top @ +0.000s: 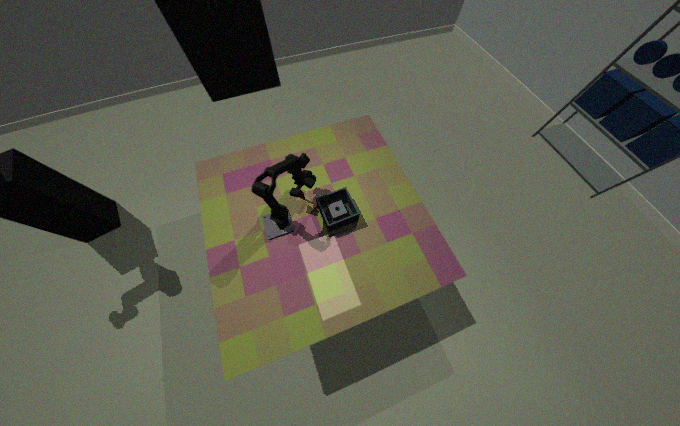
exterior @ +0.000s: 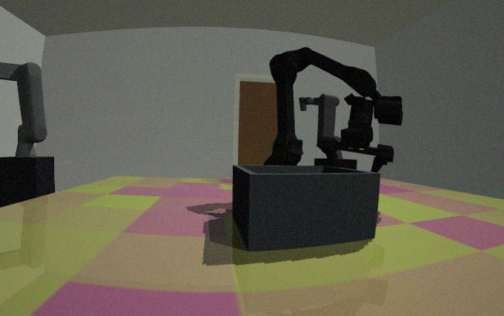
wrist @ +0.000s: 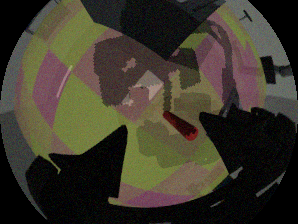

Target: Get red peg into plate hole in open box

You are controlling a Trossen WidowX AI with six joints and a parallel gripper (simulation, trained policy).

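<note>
The red peg [wrist: 180,125] stands upright on the patchwork mat in the wrist view, its bright red end toward the lower right. My gripper [wrist: 164,122] is open and empty, pointing down above the mat beside the box. The peg shows between the two dark fingers, nearer the right one, and is not held. The open dark box [top: 346,223] [exterior: 312,208] stands upright on the mat. The light plate [top: 332,211] with its dark hole shows at the bottom of the box in the top view. In the exterior view the peg is hidden behind the box.
The arm's light base plate [top: 270,231] is left of the box in the top view. Black pedestals [top: 85,200] [exterior: 22,178] and grey robot arms [exterior: 32,100] stand beyond the mat. A rack with blue bins [top: 634,115] is at the far right.
</note>
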